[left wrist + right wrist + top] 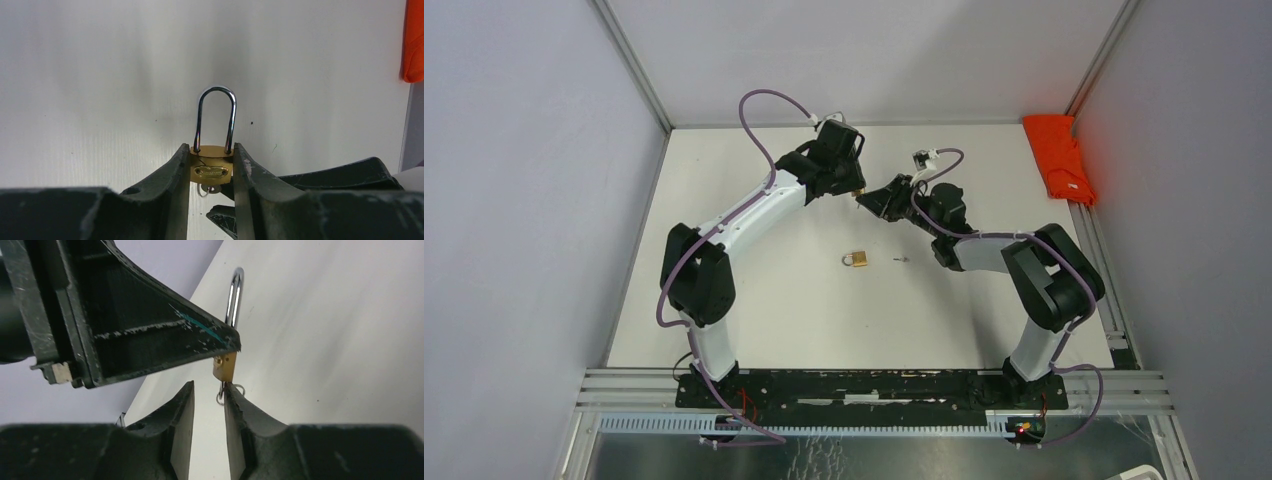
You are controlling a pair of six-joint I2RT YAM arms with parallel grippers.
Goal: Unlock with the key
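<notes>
My left gripper is shut on a small brass padlock and holds it above the table, its steel shackle pointing up with both legs in the body. A key with a wire ring hangs from the padlock's underside. In the right wrist view the padlock sits under the left finger, with the key below it. My right gripper is open; its right fingertip touches the key, the left fingertip stands apart. In the top view the two grippers meet at the back centre, left and right.
A second brass padlock lies mid-table with a small metal piece to its right. An orange cloth lies at the back right edge; it also shows in the left wrist view.
</notes>
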